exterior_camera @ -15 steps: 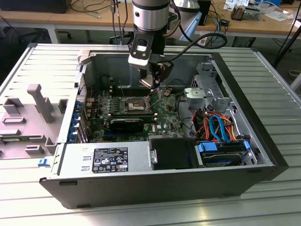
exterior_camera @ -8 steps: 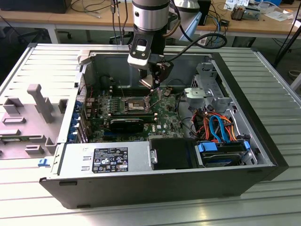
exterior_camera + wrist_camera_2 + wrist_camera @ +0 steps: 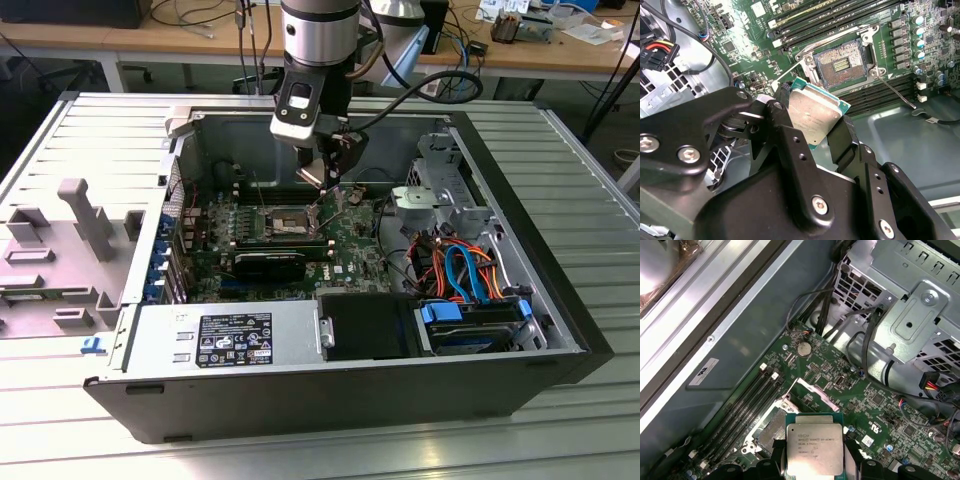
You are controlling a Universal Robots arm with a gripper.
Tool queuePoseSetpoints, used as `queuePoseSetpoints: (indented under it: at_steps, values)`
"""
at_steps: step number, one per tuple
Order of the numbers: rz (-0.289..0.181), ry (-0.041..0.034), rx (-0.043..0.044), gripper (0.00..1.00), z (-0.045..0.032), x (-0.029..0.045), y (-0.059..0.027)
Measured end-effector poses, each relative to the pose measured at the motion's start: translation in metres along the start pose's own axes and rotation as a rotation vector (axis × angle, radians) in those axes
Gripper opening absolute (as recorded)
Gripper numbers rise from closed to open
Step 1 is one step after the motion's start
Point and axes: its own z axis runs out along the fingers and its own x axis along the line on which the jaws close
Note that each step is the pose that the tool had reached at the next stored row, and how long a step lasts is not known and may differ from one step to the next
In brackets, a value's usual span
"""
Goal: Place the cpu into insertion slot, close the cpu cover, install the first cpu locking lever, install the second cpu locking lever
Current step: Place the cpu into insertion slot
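My gripper [image 3: 325, 196] hangs inside the open computer case, shut on the cpu [image 3: 810, 117], a flat square chip with a silver-grey top and green edge. Black fingers [image 3: 840, 137] clamp two opposite edges of the chip, which is tilted; the first wrist view also has the cpu [image 3: 814, 447] between them. The insertion slot [image 3: 840, 62] lies open on the green board, its dark contact field bare, a short way beyond the chip and apart from it. The cpu cover [image 3: 814, 391] stands swung open at the slot's edge. A thin locking lever [image 3: 896, 93] sticks out beside the slot.
Long memory slots [image 3: 832, 15] flank the socket. A black expansion card [image 3: 270, 265] lies nearer the case front, beside the power supply [image 3: 225, 340]. A drive cage [image 3: 445, 190] and coloured cables [image 3: 455, 268] fill the exterior view's right. A grey plastic fixture [image 3: 80, 225] sits outside on the exterior view's left.
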Motion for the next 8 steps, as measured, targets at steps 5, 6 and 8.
queuePoseSetpoints:
  at_steps: [5,6,8]
  values:
    - [0.008,-0.0008,-0.0001,0.55,0.0000,0.0000,0.0000]
    - [0.010,-0.0009,-0.0002,0.55,0.0000,0.0000,0.0000]
    - [0.012,-0.0011,-0.0002,0.55,0.0000,0.0000,0.0000]
